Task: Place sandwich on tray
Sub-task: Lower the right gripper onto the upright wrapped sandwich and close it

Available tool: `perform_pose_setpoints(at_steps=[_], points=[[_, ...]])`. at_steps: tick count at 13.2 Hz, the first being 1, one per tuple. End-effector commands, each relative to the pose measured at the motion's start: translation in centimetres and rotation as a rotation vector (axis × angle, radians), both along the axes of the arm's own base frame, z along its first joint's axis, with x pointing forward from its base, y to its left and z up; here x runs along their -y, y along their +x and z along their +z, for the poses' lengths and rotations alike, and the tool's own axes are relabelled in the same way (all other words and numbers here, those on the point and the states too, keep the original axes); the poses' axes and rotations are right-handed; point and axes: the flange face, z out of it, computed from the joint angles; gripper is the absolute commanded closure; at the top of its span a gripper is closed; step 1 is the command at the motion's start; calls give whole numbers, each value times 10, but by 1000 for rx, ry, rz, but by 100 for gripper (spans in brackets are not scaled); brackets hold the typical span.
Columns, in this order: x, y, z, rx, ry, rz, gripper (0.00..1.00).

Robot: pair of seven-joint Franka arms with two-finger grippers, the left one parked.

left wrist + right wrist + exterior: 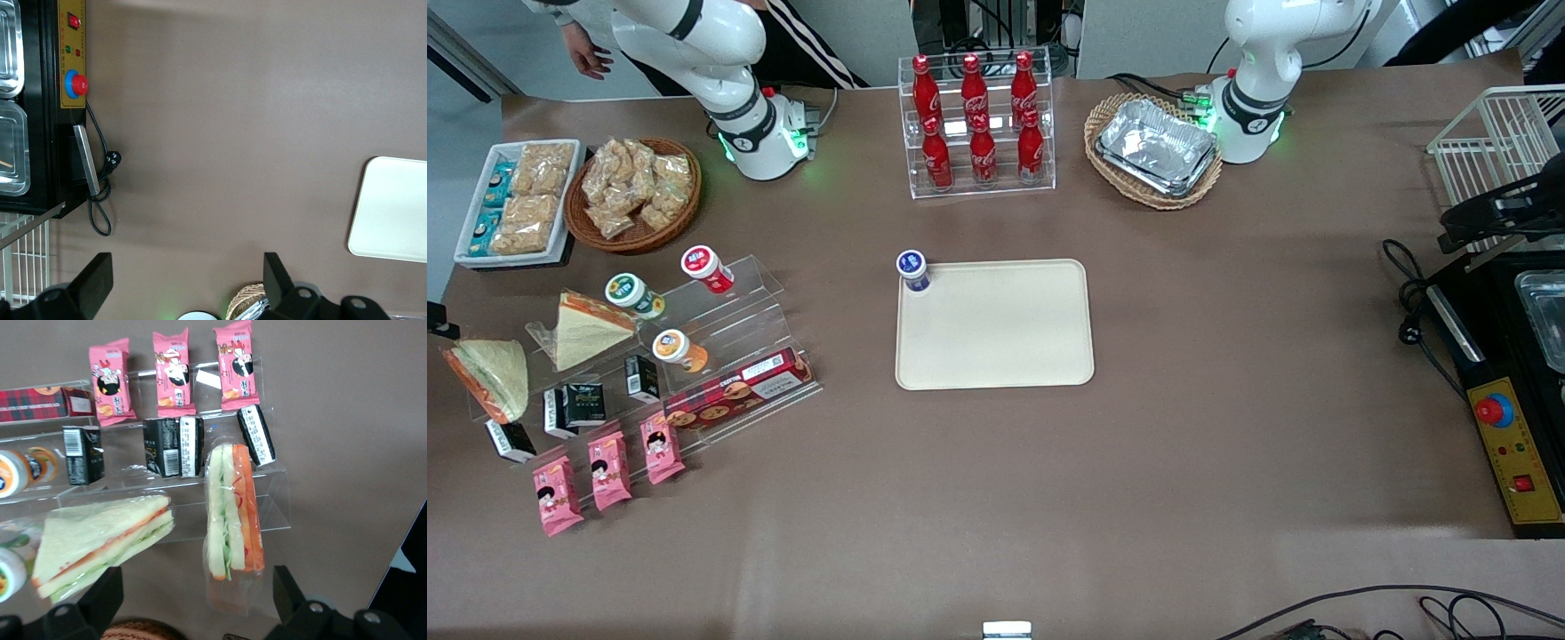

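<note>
The end effector hangs above the clear tiered shelf with its fingers spread wide, holding nothing. Two wrapped sandwiches sit on that shelf: one sandwich stands on edge, the other sandwich lies flat beside it. The cream tray lies mid-tabletop, well apart, with a small blue-capped cup at one corner.

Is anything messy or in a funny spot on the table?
Mostly tidy. One odd thing: a small blue-lidded cup stands alone at a corner of the cream tray, while similar cups sit on the clear stepped shelf. Of the two sandwiches there, one stands on edge and the other lies flat. The gripper hovers over them, jaws open.
</note>
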Motion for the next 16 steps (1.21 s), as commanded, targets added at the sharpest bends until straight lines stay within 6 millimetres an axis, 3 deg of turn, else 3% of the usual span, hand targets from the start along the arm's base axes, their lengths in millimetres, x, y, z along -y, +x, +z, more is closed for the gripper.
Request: perform_pose_setpoints(at_steps=[1,8,16], points=[[13,5,-23,3,15,14,0],[32,-5,-77,17,50,22,0],[34,-5,-100,5,43,19,0]])
